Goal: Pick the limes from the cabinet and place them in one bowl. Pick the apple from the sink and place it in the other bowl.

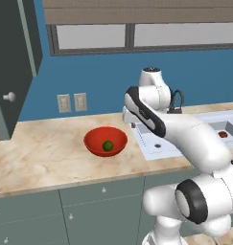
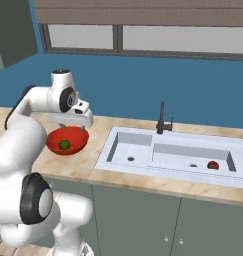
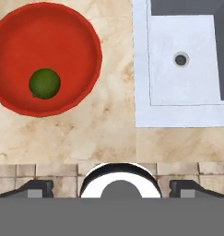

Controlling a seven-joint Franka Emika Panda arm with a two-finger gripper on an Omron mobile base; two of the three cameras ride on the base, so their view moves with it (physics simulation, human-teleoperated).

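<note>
Hand view: lime point(image 3: 44, 83) beyond gripper point(image 3: 111, 186)

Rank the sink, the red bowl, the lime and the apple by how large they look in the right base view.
1. sink
2. red bowl
3. lime and apple: they look about alike, so I won't rank them.

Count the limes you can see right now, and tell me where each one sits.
1. A single lime lies inside the red bowl on the counter, left of the sink. Another could be hidden in the cabinet, whose inside isn't visible.
</note>
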